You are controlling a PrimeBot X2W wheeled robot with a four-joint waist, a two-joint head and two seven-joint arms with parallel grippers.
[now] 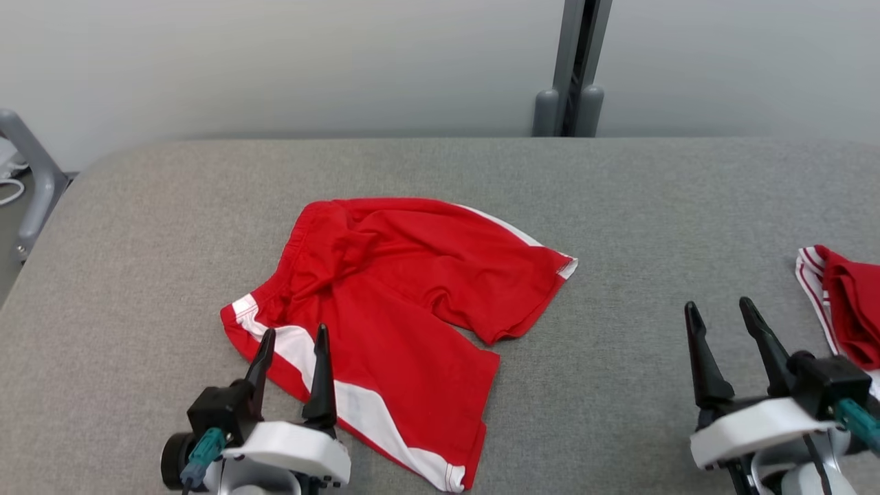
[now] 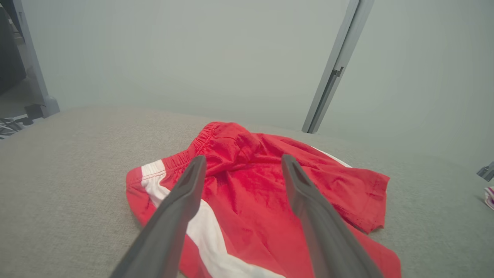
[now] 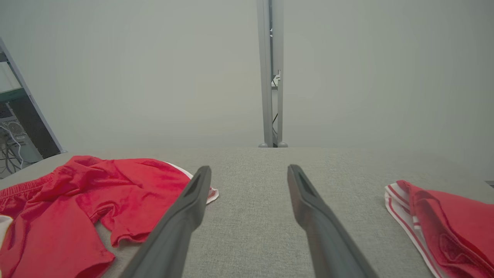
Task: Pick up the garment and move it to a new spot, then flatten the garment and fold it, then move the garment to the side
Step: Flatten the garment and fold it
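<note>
Both pincers open, empty; left pincer [image 1: 295, 332] over crumpled red-and-white fabric shorts [image 1: 399, 289], right pincer [image 1: 718, 304] aside; a single-layer pinch could bunch them.

A grey fabric worktop [image 1: 619, 206] carries a folded red, white-striped cloth [image 1: 849, 309] at its right edge; a grey post [image 1: 574, 69] stands behind

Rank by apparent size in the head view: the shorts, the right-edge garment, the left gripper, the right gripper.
1. Shorts, clearly largest.
2. Left gripper and right gripper: alike, both enlarged by nearness to the camera; not ranked apart.
3. Right-edge garment: smallest as seen, but cut off by the frame.
</note>
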